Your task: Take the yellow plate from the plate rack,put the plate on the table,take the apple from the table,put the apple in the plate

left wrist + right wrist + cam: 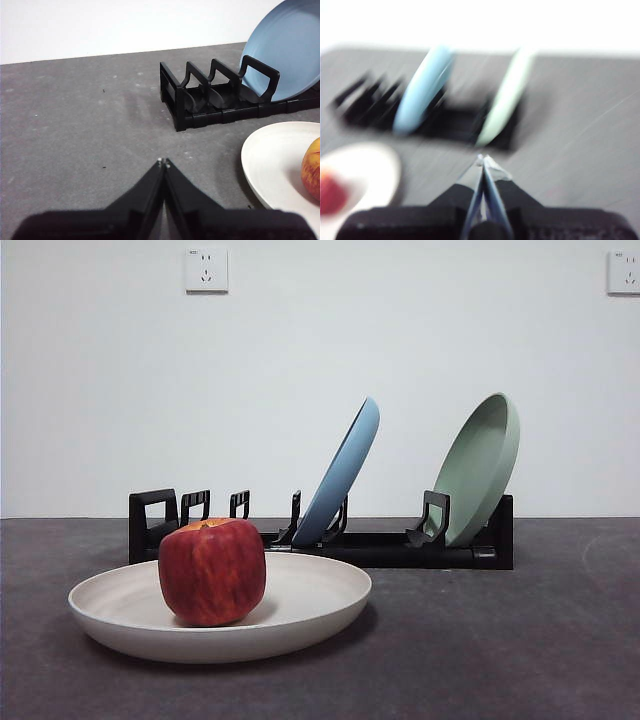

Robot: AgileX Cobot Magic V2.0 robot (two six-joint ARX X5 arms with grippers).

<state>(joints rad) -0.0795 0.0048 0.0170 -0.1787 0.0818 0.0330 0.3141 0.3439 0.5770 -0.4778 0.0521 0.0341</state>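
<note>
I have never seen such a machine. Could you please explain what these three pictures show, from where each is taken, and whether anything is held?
It is a two-armed robot at a dark grey table. One picture looks level across the table; two come from cameras on the wrists. The left tool and right tool are both shut and hold nothing. A red apple sits in a large cream plate lying flat. Behind, a long black rack holds a blue plate and a pale green plate, both leaning. The right wrist picture is blurred.
</note>
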